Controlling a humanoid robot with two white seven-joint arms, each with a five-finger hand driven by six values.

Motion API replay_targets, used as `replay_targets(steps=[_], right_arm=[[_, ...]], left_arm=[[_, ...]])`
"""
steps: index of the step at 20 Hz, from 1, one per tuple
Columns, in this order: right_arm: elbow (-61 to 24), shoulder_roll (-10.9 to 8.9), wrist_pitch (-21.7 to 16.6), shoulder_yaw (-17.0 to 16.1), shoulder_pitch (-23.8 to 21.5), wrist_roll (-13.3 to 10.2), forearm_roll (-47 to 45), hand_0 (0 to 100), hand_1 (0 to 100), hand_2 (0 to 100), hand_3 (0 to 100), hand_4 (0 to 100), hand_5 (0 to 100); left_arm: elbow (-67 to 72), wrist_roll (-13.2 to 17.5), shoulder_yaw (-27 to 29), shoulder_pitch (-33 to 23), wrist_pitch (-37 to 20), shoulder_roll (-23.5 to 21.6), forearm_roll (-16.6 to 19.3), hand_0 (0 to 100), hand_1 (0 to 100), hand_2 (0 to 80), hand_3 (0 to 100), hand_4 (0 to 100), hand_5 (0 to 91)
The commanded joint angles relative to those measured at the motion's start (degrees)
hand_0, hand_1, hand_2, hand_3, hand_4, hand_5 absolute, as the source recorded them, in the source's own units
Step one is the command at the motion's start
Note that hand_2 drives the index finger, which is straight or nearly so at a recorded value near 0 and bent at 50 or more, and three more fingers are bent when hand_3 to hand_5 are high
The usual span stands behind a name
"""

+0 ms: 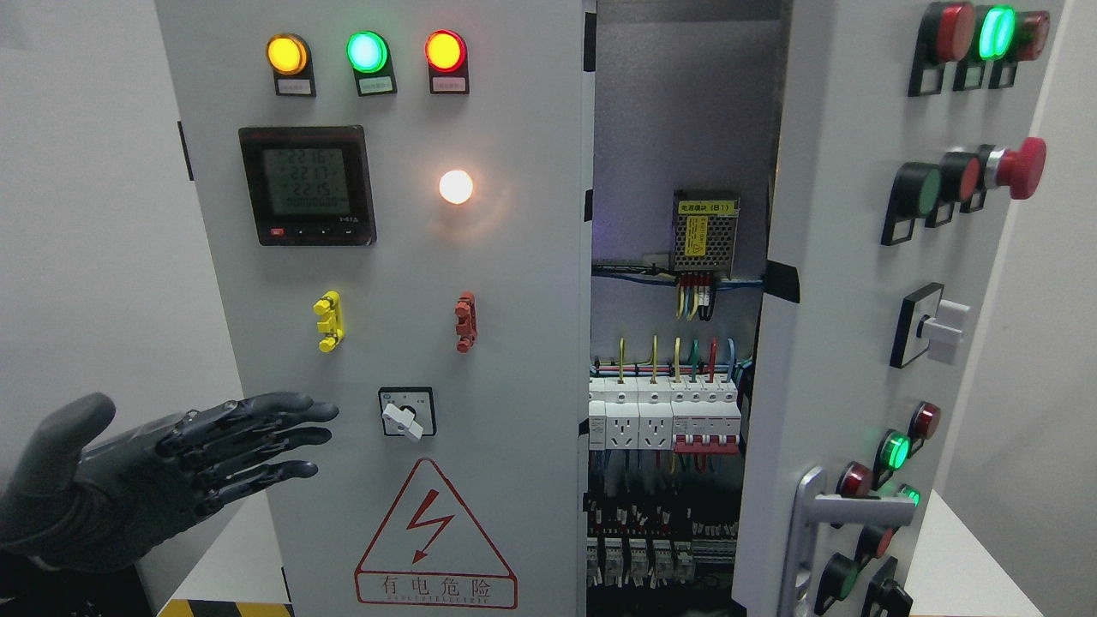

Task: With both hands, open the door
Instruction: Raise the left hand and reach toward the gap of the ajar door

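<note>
While ajar, door (866, 343) right of left hand (128, 476)

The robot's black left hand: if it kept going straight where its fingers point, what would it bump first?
Probably the black-and-white rotary switch on the grey left cabinet door. The black left hand points right; depth is unclear.

The left hand (163, 467) is getting cut off at the wrist by the lower left corner, so there's no seeing the arm behind it. The right door (866, 343) is swinging out and blocking the right part of the cabinet interior (677, 128) — its bottom buttons are running off the frame too. The meter display (306, 184) digits are coming out too blurry to read, and the tiny labels under the indicator lamps (367, 53) are unreadable. The lower breaker rows (638, 557) are sitting in shadow.
</note>
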State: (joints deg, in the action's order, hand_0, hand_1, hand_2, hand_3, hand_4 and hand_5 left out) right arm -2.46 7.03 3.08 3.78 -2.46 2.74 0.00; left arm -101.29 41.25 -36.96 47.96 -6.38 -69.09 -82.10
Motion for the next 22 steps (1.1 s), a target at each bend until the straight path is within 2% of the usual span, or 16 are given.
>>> replay_targets(steps=[1,6,10,12,17,18,20,22], right_arm=[[0.00,0.00,0.00,0.00,0.00,-0.10,0.62,38,0,0,0,0,0],[0.00,0.00,0.00,0.00,0.00,-0.10,0.70,38,0,0,0,0,0],[0.00,0.00,-0.01,0.00,0.00,-0.10,0.70,38,0,0,0,0,0],[0.00,0.00,0.00,0.00,0.00,-0.19,0.70,38,0,0,0,0,0],[0.00,0.00,0.00,0.00,0.00,-0.10,0.62,38,0,0,0,0,0],[0.00,0.00,0.00,0.00,0.00,-0.10,0.70,38,0,0,0,0,0],[0.00,0.00,0.00,0.00,0.00,-0.10,0.62,38,0,0,0,0,0],[0.00,0.00,0.00,0.00,0.00,-0.10,0.62,38,0,0,0,0,0]], left_arm=[[0.04,-0.03,-34.12,20.22,-0.04,2.99,-7.63,0,0,0.0,0,0,0.0],[-0.05,-0.46,-41.61,24.46,-0.04,5.72,-7.64,0,0,0.0,0,0,0.0],[1.60,-0.90,-45.83,27.26,-0.38,10.01,-7.81,0,0,0.0,0,0,0.0],[3.37,-1.78,-46.01,28.06,-0.39,11.95,-8.51,0,0,0.0,0,0,0.0],[4.25,-1.87,-45.84,28.32,-0.30,12.75,-9.57,0,0,0.0,0,0,0.0],[4.34,-1.87,-46.45,29.54,-0.04,13.71,-9.66,0,0,0.0,0,0,0.0],[5.30,-1.78,-52.30,35.76,0.05,18.09,-10.36,0,0,0.0,0,0,0.0],[6.27,-1.87,-57.85,41.83,-0.04,19.16,-14.82,0,0,0.0,0,0,0.0]])
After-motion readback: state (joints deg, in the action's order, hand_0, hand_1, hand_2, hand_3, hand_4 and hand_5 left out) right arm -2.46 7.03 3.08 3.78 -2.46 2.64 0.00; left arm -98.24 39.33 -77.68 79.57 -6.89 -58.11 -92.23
